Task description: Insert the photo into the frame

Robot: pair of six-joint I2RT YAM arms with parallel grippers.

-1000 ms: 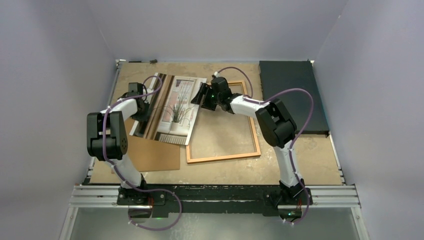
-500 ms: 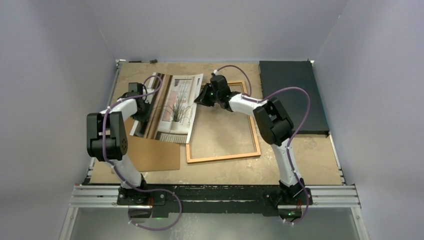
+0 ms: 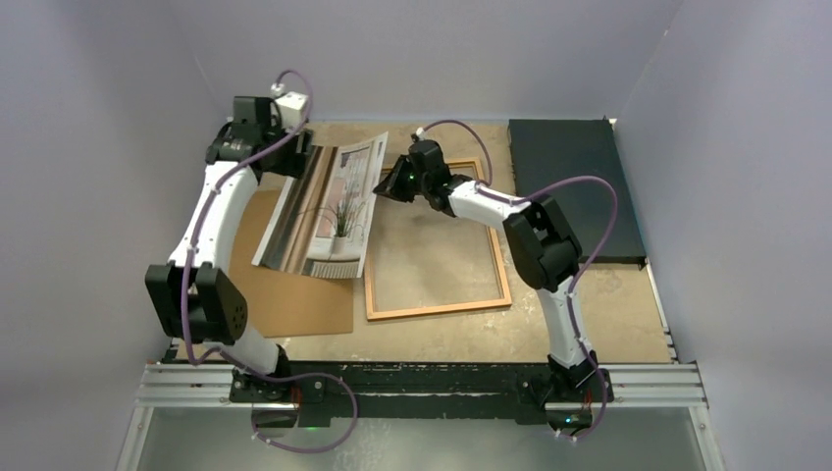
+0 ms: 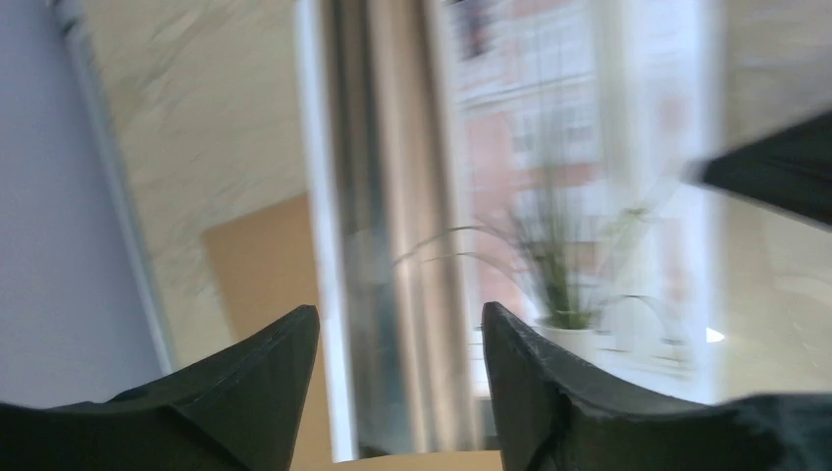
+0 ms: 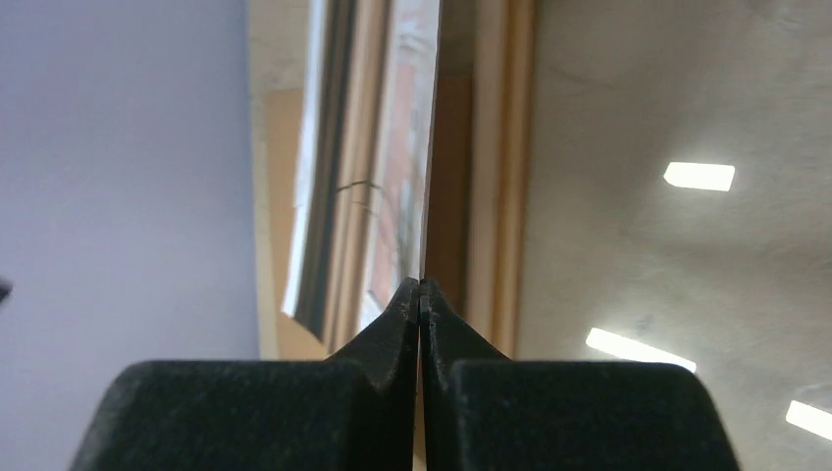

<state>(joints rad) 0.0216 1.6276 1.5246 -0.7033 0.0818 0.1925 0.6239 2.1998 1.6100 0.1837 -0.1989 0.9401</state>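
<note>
The photo, a pale print of a potted plant by striped curtains, stands tilted with its right edge raised, left of the frame. My right gripper is shut on that raised edge; in the right wrist view the sheet runs edge-on out of the closed fingertips. The frame, thin orange-brown wood, lies flat in the middle of the table. My left gripper is raised near the back left, open above the photo, holding nothing.
A plain brown backing board lies under the photo's near corner, left of the frame. A dark black slab rests at the back right. The table's left rail runs beside the left arm.
The left gripper let go of the photo's left edge, opened and lifted toward the back. The right gripper closed on the photo's right edge and raised it, so the sheet now stands steeper.
</note>
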